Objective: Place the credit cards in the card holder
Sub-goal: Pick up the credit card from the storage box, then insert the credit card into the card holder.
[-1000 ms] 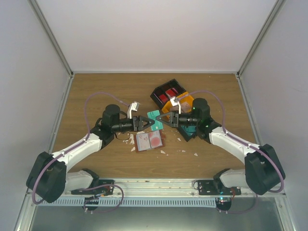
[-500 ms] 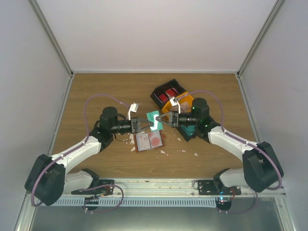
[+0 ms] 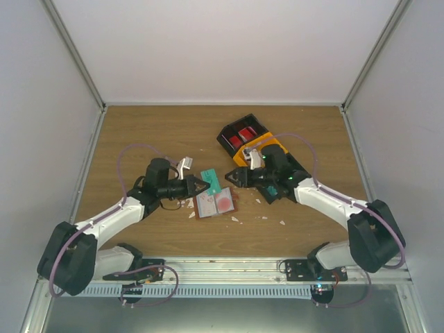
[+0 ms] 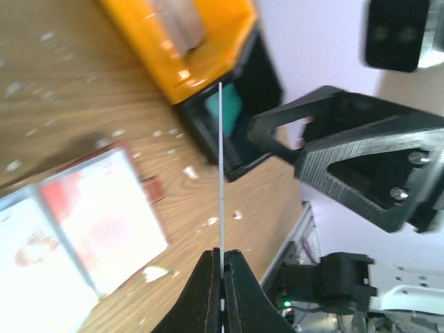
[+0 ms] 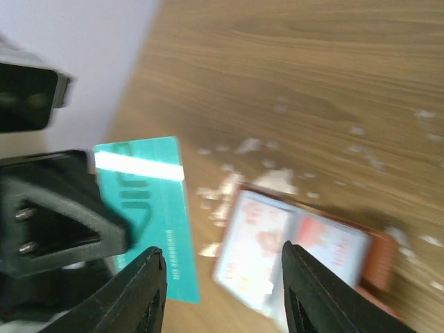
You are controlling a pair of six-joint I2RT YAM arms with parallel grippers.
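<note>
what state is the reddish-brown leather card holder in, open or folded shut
Open: the reddish-brown leather card holder lies spread on the wooden table, pale inner pockets facing up.

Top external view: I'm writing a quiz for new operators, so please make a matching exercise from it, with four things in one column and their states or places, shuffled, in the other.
Column A
1. teal plastic credit card
2. reddish-brown leather card holder
3. right end effector
4. black-and-orange bin tray

Column B
a. open, holding nothing
b. lying open on the wooden table
c. clamped in the left end effector
d. nearest the back wall of the four

Pairs: 1-c, 2-b, 3-a, 4-d
</note>
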